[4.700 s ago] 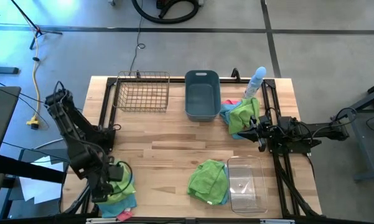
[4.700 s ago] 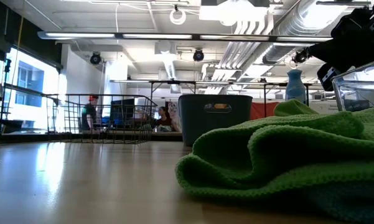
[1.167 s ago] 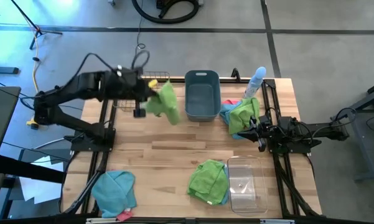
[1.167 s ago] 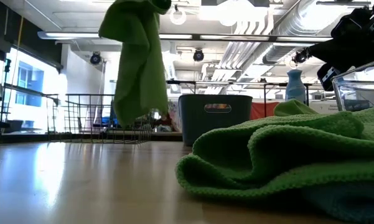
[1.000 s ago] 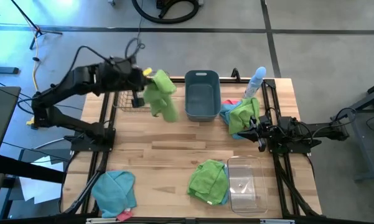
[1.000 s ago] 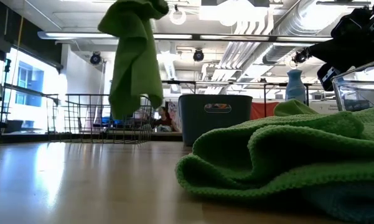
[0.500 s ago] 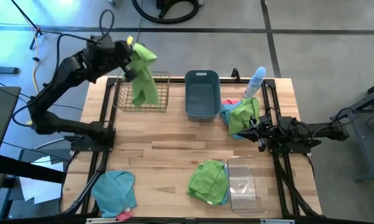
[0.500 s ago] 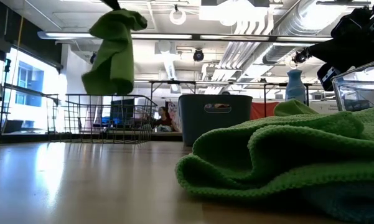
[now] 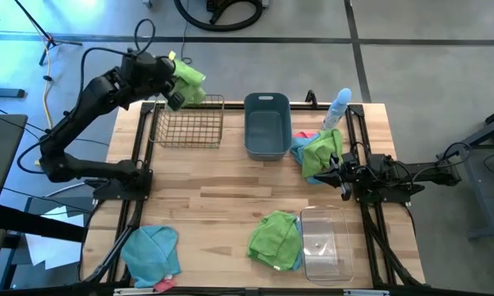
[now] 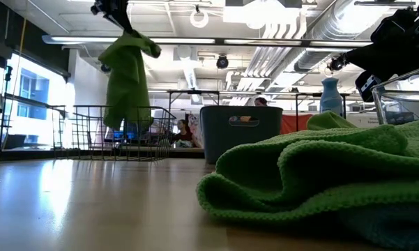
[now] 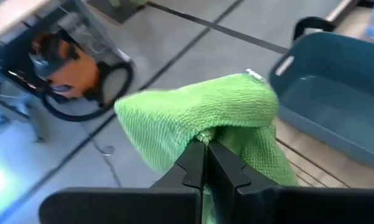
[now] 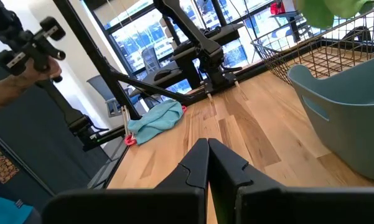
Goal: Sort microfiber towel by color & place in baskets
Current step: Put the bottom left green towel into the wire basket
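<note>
Lime green fuzzy microfiber cloth (image 9: 189,82) hangs pinched in my left tool (image 9: 174,89), whose two dark fingers (image 11: 190,165) are closed tight on a fold of it in the left wrist view. I have that tool raised over the far edge of the copper wire mesh basket (image 9: 187,123), at the far left of the pale wooden bench (image 9: 222,193); in the low view the cloth (image 10: 127,82) dangles above the basket's rim (image 10: 118,132), its lower end level with the wires, though I cannot tell whether it touches them. Just right of the wire basket stands the grey-blue plastic tub (image 9: 267,125), upright. Beside the tub on the right lies a heap of green, light blue and pink cloths (image 9: 319,150), with a pale blue spray bottle (image 9: 337,107) at the far edge behind it. My right tool (image 9: 339,174) is held still above the right side of the bench, close to that heap, its fingers (image 12: 198,165) brought together on nothing. Nearer the front sits the clear plastic bin (image 9: 324,242), and touching its left wall is a second green cloth (image 9: 276,238) over a blue one. At the front left corner lies a light blue cloth (image 9: 152,251) with a bit of pink showing under it.
</note>
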`<act>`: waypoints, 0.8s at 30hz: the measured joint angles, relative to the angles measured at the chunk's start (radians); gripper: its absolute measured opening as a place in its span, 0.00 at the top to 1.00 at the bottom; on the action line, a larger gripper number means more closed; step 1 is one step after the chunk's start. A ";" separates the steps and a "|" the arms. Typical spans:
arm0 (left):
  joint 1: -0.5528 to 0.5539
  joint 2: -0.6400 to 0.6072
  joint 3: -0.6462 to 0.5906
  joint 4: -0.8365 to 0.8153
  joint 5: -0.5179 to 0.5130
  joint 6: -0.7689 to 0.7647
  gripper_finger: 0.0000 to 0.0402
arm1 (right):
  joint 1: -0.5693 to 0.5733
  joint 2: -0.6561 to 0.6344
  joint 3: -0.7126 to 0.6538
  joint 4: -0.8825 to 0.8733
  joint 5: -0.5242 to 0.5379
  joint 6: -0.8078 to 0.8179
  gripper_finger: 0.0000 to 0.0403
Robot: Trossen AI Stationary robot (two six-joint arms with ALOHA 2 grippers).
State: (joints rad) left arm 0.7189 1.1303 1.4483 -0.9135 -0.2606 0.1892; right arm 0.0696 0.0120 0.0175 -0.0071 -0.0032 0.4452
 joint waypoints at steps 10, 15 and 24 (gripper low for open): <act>-0.070 -0.133 -0.097 -0.012 0.027 -0.160 1.00 | 0.000 0.000 0.000 0.000 0.000 0.000 1.00; -0.108 -0.186 -0.131 -0.007 0.005 -0.186 1.00 | 0.000 0.000 0.000 0.000 0.000 0.000 1.00; -0.218 -0.219 -0.225 -0.018 -0.022 -0.243 1.00 | 0.000 0.000 0.000 0.000 0.000 0.000 1.00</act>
State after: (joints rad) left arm 0.5013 0.9118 1.2237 -0.9313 -0.2828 -0.0534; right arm 0.0696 0.0120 0.0174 -0.0072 -0.0036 0.4450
